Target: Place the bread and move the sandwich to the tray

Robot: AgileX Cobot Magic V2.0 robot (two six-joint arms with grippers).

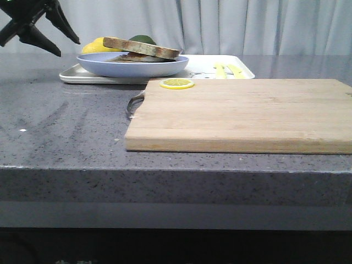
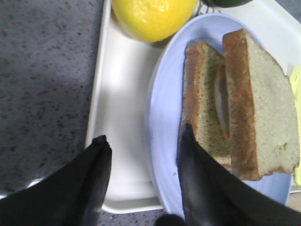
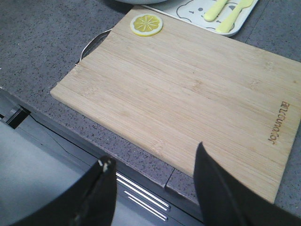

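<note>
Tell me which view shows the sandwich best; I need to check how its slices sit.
The left wrist view: the sandwich fills much of the right half, slices overlapping on the blue plate on the tray. The front view shows it only edge-on and far away; the right wrist view misses it.

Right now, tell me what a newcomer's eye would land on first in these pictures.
First, the big wooden cutting board filling the near right of the counter, with a lemon slice on its far left corner. Next, the sandwich on its blue plate, sitting on the white tray at the back left. The left gripper hangs above, jaws open.
</note>
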